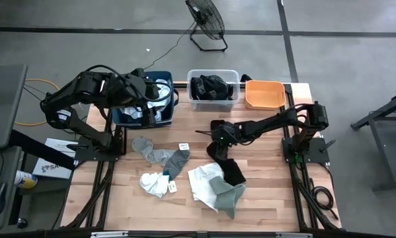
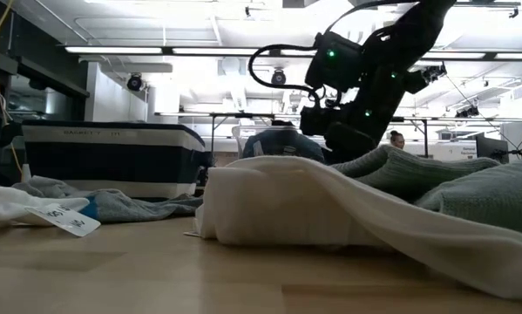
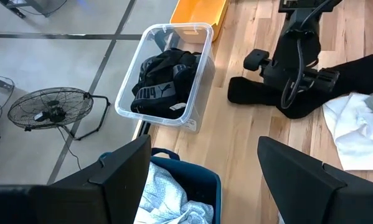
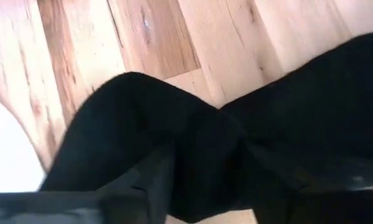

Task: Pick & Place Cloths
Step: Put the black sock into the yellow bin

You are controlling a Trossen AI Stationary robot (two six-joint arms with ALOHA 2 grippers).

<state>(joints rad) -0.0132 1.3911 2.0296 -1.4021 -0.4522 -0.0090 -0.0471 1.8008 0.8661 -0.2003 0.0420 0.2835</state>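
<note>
Six cloths [image 1: 214, 185] are strewn on the wooden table [image 1: 270, 192]; black fabric [image 4: 174, 137] is between the right gripper's closing fingers, while the left gripper's [image 3: 198, 180] fingers are spread over the navy bin [image 1: 121, 118].

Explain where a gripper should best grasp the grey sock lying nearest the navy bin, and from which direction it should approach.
Judging by its pose, the grey sock lies flat on the table, touching another sock, so come straight down and pinch the raised fold at its middle. The left gripper over the navy bin is nearest.
</note>
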